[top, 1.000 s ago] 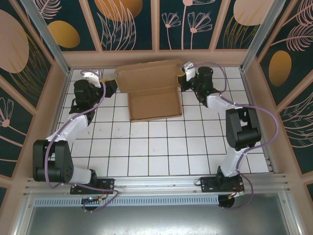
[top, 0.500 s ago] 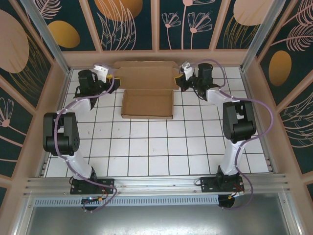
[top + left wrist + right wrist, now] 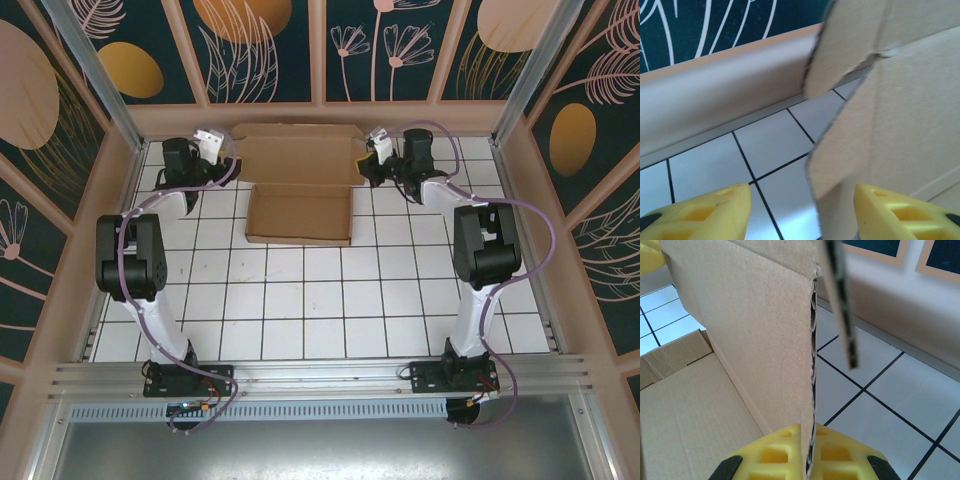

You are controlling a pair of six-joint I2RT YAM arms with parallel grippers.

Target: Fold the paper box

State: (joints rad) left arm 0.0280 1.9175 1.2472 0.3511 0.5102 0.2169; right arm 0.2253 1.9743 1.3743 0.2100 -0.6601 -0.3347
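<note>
The paper box (image 3: 300, 215) is plain brown cardboard at the far middle of the table. It has a shallow tray in front and a wide panel (image 3: 300, 158) standing up behind it. My right gripper (image 3: 368, 165) is at the panel's right end. In the right wrist view the right gripper (image 3: 812, 445) is shut on the upright cardboard edge (image 3: 740, 330). My left gripper (image 3: 225, 160) is at the panel's left end. In the left wrist view the left gripper (image 3: 802, 205) is open. A cardboard flap (image 3: 900, 115) reaches in beside its right finger (image 3: 905, 212), and the left finger stands apart.
The pale back wall ledge (image 3: 320, 115) runs right behind the box and shows close in the left wrist view as the ledge (image 3: 715, 100). White tiled table (image 3: 330, 300) spreads in front of the box. Side walls close in at left and right.
The box has turned square to the back wall and shifted slightly left. My left arm has moved lower at the panel's left end. The right gripper kept its hold.
</note>
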